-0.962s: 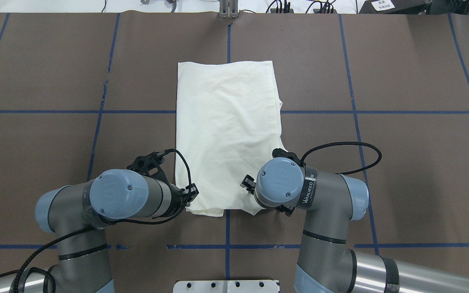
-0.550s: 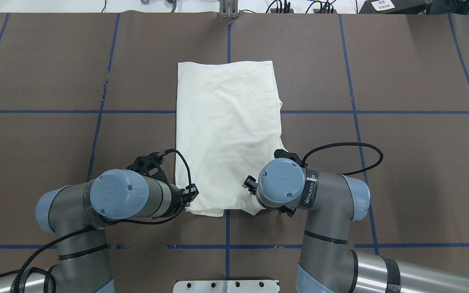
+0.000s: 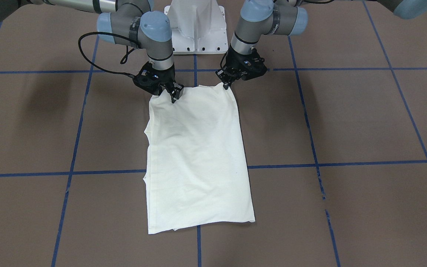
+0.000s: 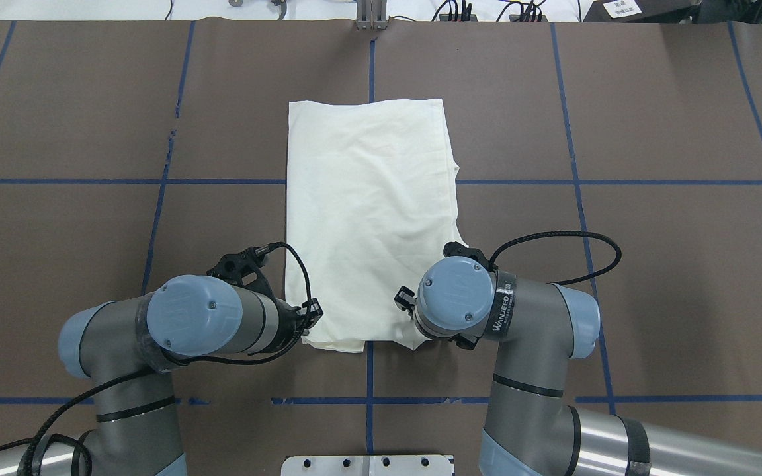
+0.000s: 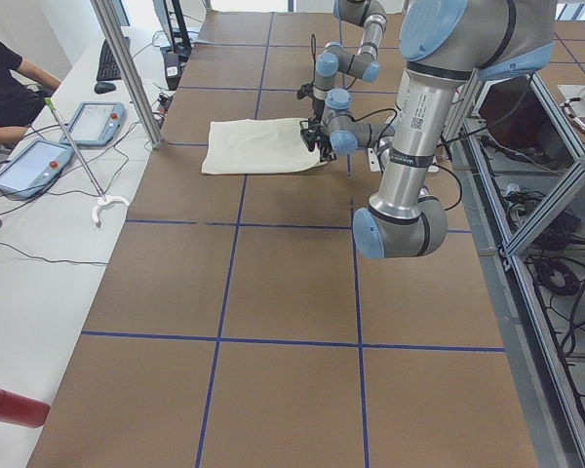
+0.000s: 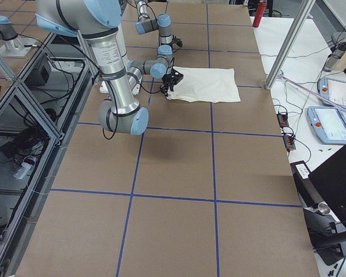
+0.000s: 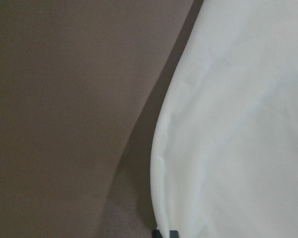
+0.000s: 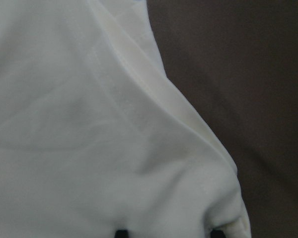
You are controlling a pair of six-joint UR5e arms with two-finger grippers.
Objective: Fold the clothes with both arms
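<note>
A softly creased, cream-white fabric shirt (image 4: 368, 218), folded to a plain rectangle, lies mid-way on the brown paper surface (image 4: 652, 264), long axis pointing away from the robot. The left claw (image 3: 228, 84) pinches one near corner. The right claw (image 3: 172, 94) sits on the other, open, and whether it is closing cannot be told. The grey wrist band (image 4: 501, 309) on the right arm reads "WANJEED".

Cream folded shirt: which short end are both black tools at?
The cream folded shirt end nearest the white metal pedestal: left tool and right tool sit at its corners, none at the other.
</note>
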